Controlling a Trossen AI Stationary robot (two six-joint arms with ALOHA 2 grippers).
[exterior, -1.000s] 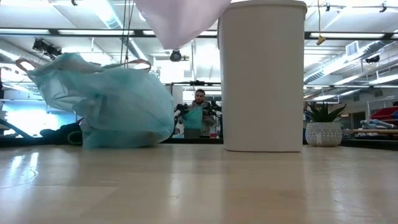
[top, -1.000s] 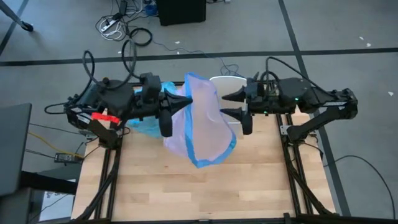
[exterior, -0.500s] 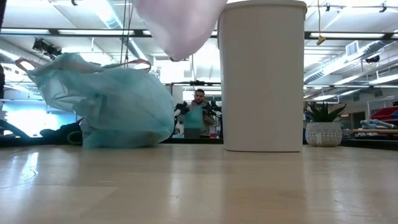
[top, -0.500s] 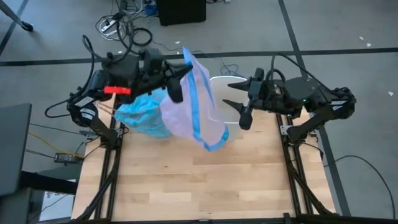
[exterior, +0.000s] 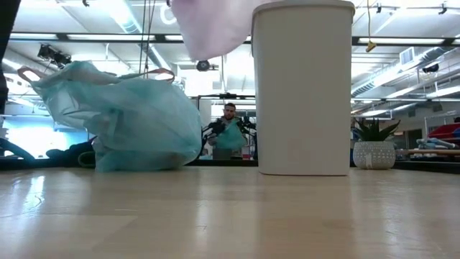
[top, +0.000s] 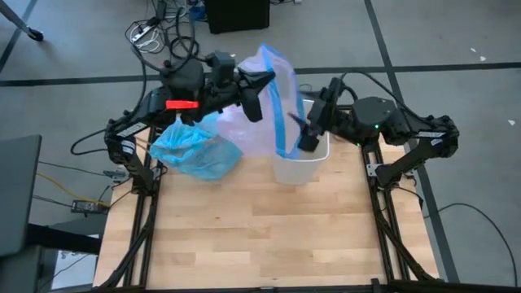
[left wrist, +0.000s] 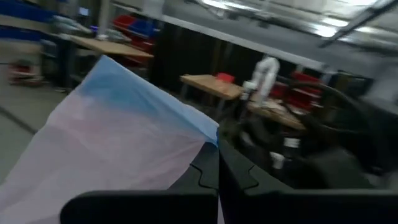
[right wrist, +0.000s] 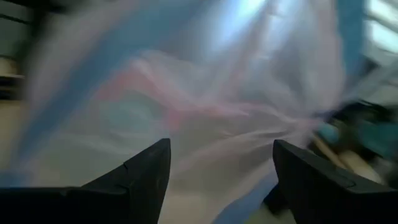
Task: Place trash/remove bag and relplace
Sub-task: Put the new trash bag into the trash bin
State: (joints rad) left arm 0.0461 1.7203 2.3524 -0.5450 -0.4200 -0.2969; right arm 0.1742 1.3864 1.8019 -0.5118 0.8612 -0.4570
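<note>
Two grippers meet over the white bin (top: 299,167): the left gripper (top: 251,91) grips the pink bag (top: 259,122), hanging just before the spread-open right gripper (top: 308,132), while the tied blue bag (top: 194,151) rests on the bench (top: 260,244).

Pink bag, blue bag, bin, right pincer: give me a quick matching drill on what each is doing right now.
Things:
1. pink bag
2. light-blue bag
3. white bin
4. right pincer

States:
a. stands upright on the table's far part
b. open, at the blue rim band
c. lies bunched on the table's far left
d. hangs in the air from the shut left pincer

Pairs: 1-d, 2-c, 3-a, 4-b
</note>
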